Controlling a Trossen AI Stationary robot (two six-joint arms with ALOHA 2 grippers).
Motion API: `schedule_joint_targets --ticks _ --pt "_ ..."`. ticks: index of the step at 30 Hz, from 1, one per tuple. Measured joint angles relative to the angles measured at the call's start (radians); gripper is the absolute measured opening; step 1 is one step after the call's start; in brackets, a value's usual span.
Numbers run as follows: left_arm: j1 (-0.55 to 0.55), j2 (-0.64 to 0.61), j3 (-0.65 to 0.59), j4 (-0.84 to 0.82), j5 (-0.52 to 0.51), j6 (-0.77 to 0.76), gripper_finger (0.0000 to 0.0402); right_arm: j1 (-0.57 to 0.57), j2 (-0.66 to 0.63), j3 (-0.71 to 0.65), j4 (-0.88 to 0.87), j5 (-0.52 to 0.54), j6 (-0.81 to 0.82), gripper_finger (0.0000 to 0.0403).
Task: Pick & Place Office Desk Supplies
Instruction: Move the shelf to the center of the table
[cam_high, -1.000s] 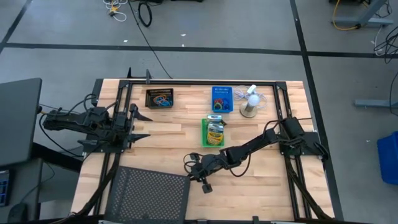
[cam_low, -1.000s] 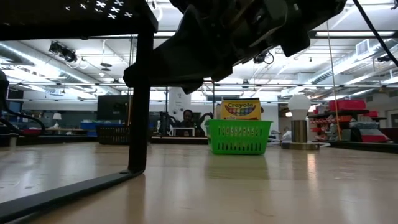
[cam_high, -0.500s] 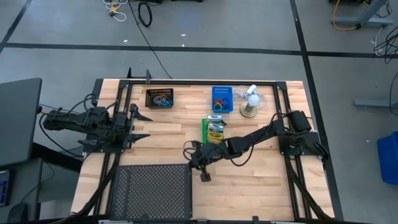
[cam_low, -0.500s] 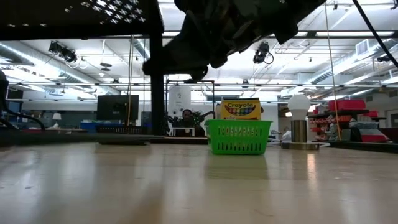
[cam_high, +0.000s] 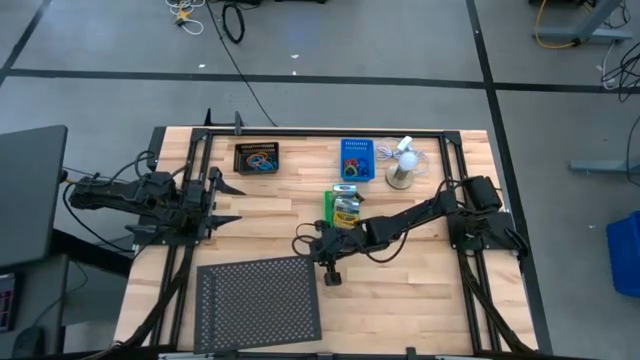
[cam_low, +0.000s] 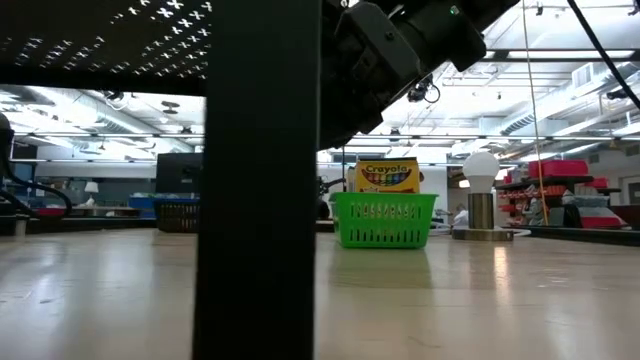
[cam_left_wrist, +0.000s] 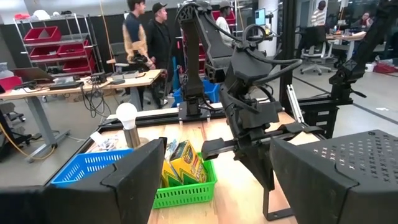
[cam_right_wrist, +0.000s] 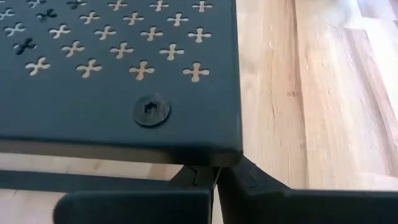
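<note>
My right gripper (cam_high: 313, 252) is shut on the far right corner of the large black mesh tray (cam_high: 258, 305), which lies askew at the table's near left. Just beyond the gripper, a green bin (cam_high: 344, 213) holds a yellow crayon box (cam_low: 386, 175). Along the far edge, a blue bin (cam_high: 355, 158) and a black bin (cam_high: 257, 158) hold coloured rubber bands. My left gripper (cam_high: 226, 200) waits open at the table's left, touching nothing. My right gripper pinches the rim at the tray's far right corner (cam_right_wrist: 211, 157) between its two fingers (cam_right_wrist: 249, 180). They slant down from the table's right side. That corner is raised, and the tray's leg (cam_left_wrist: 273, 199) hangs below it. Whether the tray's near edge rests on the table, I cannot tell.
A white light bulb (cam_high: 402, 166) on a round base stands at the far right beside the blue bin. Black frame rails (cam_high: 330, 132) run along the far edge and both sides. Bare wood lies between the tray and the right rail.
My right gripper has gone toward the table's far edge and a little up, staying shut on the tray. The tray has turned with it. Its held far right corner has swung toward the far edge while its near left corner has swung to the right.
</note>
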Motion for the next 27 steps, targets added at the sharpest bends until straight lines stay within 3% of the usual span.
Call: schedule_joint_targets --ticks 15,22,27 --pt "0.000 0.000 0.000 -0.004 0.000 -0.003 0.0303 0.014 -0.008 0.003 -0.064 0.175 0.085 0.0004" --pt "0.000 0.000 0.000 -0.003 0.000 -0.002 0.0303 0.041 -0.076 0.000 -0.219 0.264 0.112 0.0003" --pt "0.000 0.000 0.000 -0.003 0.000 -0.001 0.0303 0.052 -0.146 0.000 -0.344 0.272 0.110 0.0002"
